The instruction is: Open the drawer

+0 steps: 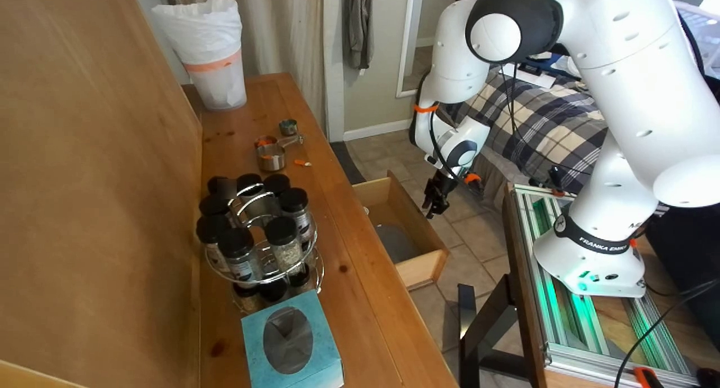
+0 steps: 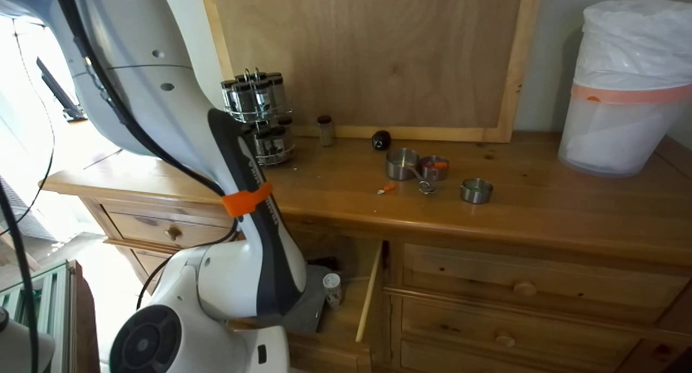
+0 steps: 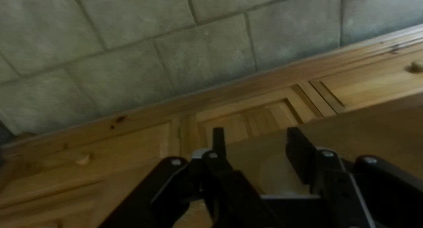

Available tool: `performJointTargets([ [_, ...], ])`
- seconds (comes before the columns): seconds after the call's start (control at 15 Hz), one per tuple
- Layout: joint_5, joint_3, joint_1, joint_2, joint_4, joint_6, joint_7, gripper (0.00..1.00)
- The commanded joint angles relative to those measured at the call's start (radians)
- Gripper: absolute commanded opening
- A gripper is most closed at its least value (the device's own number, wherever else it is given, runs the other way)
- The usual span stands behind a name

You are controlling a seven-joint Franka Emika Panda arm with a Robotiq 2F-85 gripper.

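The light brown wooden drawer [image 1: 422, 269] is pulled well out from under the long wooden table in an exterior view. It also stands out in an exterior view [image 2: 370, 297], partly hidden by the arm, with a grey item and a small white container inside. My gripper [image 1: 431, 209] is low, just outside the drawer's front panel. In the wrist view the gripper [image 3: 256, 135] is open, its fingers apart. A flat brown panel [image 3: 370, 132], seemingly the drawer's, lies beyond the fingers. A pale blurred round patch shows between them; I cannot tell what it is.
A spice rack [image 1: 292, 247], tissue box [image 1: 256, 332], measuring cups [image 1: 271, 157] and a lined bin [image 1: 225, 84] stand on the tabletop [image 2: 540, 211]. Closed drawers with knobs [image 2: 524, 289] flank the open one. The robot's base table [image 1: 529, 320] stands opposite.
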Motion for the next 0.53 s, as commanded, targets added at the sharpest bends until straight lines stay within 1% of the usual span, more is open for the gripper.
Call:
performJointTargets([
  [0.0,-0.066,-0.064,-0.01,-0.025,0.02,0.175,0.091,0.83],
  [0.13,-0.088,-0.081,0.025,-0.056,0.018,0.318,0.131,0.97],
  [0.2,-0.088,-0.107,0.077,-0.064,0.008,0.375,0.147,1.0],
  [0.33,-0.143,-0.087,0.124,-0.123,-0.038,0.464,0.179,1.0],
  [0.47,-0.218,-0.054,0.176,-0.173,-0.099,0.501,0.234,1.0],
])
